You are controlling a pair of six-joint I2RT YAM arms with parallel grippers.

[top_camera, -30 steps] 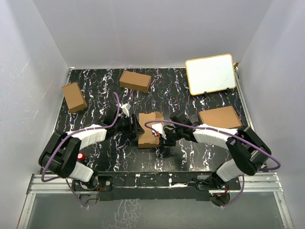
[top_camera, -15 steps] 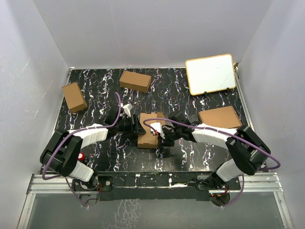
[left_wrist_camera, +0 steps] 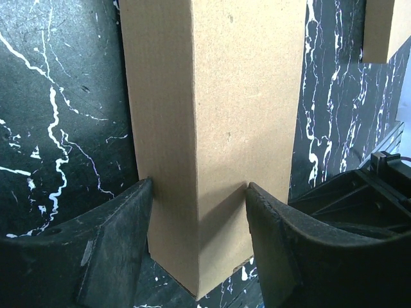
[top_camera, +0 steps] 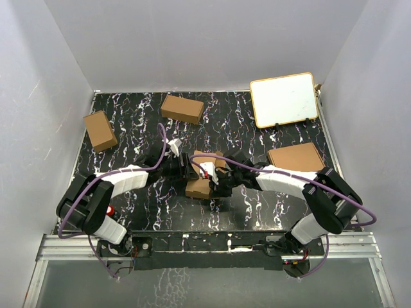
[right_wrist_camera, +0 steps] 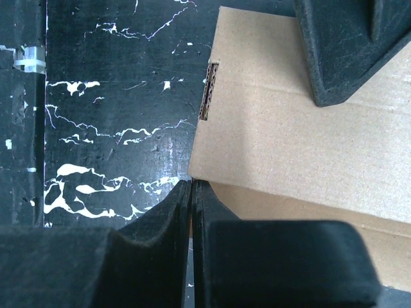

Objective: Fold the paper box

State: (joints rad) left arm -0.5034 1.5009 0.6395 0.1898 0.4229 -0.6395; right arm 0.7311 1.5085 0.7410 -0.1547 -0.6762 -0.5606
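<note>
Marbled table [top_camera: 128, 131], left gripper [left_wrist_camera: 198, 191] gripping paper box [left_wrist_camera: 244, 96], right gripper [right_wrist_camera: 191, 192] closed

Tabletop [top_camera: 228, 119] middle was crowded: left end effector [left_wrist_camera: 199, 192] clamped the paper box [top_camera: 198, 188], right end effector [right_wrist_camera: 191, 189], closed, sat at its corner. Left carton [top_camera: 100, 130], rear carton [top_camera: 182, 108], whiteboard [top_camera: 283, 99] and sheet pile [top_camera: 296, 157] ringed it. Back centre and near strip lay bare.

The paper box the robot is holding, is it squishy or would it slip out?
Probably light: the paper box is thin corrugated cardboard, its fluted edge showing in the right wrist view. It likely keeps its shape, though hard squeezing could dent it, since the left pincer presses two opposite sides. Its matte surface probably won't slip much.
</note>
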